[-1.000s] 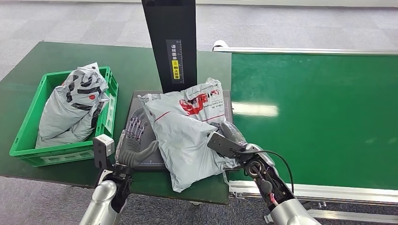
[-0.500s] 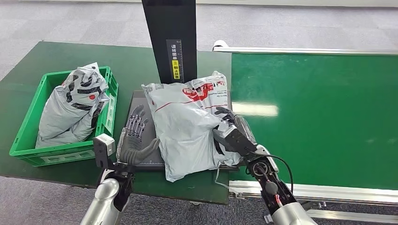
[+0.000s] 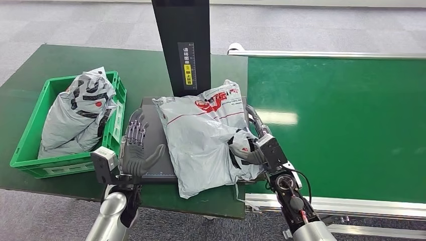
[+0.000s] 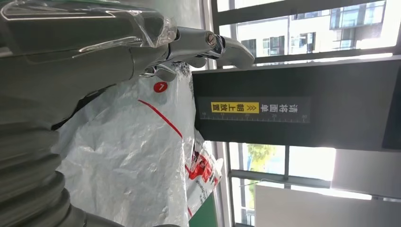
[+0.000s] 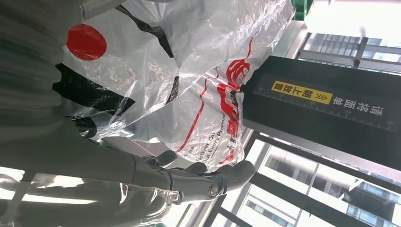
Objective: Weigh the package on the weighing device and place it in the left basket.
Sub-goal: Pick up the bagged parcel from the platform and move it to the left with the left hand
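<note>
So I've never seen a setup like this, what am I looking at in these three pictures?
A two-armed humanoid robot sorts parcels. One picture looks down from its head; the other two come from cameras at its wrists, turned sideways. On a green table a grey package lies on a flat dark scale under a black post. The right hand presses the package's side; whether it grips is unclear. The left hand is spread open beside it. A green basket already holds another bag.
</note>
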Controlling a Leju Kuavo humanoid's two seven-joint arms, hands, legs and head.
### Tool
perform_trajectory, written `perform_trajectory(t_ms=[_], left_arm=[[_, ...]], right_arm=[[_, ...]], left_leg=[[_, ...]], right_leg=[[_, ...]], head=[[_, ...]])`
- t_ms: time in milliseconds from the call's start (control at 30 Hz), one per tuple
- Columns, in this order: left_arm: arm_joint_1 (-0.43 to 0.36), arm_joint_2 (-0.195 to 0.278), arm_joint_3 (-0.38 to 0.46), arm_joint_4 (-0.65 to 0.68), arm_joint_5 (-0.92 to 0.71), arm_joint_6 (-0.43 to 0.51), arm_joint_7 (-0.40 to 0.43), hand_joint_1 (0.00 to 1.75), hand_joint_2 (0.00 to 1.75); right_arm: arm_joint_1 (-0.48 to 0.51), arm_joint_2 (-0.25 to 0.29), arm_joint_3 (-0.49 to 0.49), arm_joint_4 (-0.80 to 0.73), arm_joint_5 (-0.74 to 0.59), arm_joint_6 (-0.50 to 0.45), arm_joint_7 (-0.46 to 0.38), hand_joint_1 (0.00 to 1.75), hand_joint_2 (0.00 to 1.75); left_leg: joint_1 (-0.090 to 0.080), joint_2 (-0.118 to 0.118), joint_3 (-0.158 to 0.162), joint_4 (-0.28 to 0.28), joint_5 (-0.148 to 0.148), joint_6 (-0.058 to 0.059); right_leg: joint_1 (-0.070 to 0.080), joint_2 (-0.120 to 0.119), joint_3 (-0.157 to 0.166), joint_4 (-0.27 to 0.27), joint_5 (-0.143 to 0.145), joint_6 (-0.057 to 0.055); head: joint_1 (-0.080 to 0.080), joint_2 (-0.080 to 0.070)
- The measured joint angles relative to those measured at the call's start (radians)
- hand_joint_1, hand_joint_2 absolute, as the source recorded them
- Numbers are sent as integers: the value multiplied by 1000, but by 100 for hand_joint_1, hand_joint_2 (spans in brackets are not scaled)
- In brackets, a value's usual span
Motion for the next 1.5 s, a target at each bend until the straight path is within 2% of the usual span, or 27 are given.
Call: perform_trajectory(t_ms=[133,333,467,700,833,933,1100,1333,1500], left_arm=[[4,2,-13,-16,-59,47,-20,0,175],[-2,10,-96,-32,-321,149,-16,0,175],[-4,13,-140,-35,-362,165,-10,0,175],[-7,16,-167,-35,-383,169,-8,0,175],[-23,22,-207,-32,-527,169,16,0,175],[-53,25,-265,-9,-674,166,83,0,175],[-123,19,-357,113,-915,169,306,0,175],[-184,-16,-388,287,-1084,153,472,0,175],[-219,-46,-387,387,-1157,142,532,0,175]], right_arm=[[10,1,-13,-15,-55,4,-54,0,175],[45,11,-55,-103,-130,-13,-90,0,175],[60,15,-74,-147,-141,-17,-91,0,175],[72,16,-87,-177,-147,-18,-91,0,175],[87,16,-98,-203,-179,-13,-96,0,175],[105,16,-111,-237,-196,-3,-96,0,175],[131,22,-135,-292,-201,8,-89,0,175],[171,38,-167,-347,-168,14,-69,0,175],[200,56,-188,-379,-146,14,-56,0,175]], left_leg=[[0,0,0,0,0,0],[0,0,0,0,0,0],[0,0,0,0,0,0],[0,0,0,0,0,0],[0,0,0,0,0,0],[0,0,-1,0,0,0],[0,0,0,0,0,0],[0,0,0,0,0,0],[0,0,0,0,0,0]], right_leg=[[0,0,0,0,0,0],[0,0,0,0,0,0],[0,0,0,0,0,0],[0,0,0,0,0,0],[0,-1,0,0,0,0],[0,-1,-1,0,0,0],[0,-1,-1,0,0,0],[0,0,-1,0,0,0],[0,0,0,0,0,0]], head=[[0,0],[0,0],[0,0],[0,0],[0,0],[0,0],[0,0],[0,0],[0,0]])
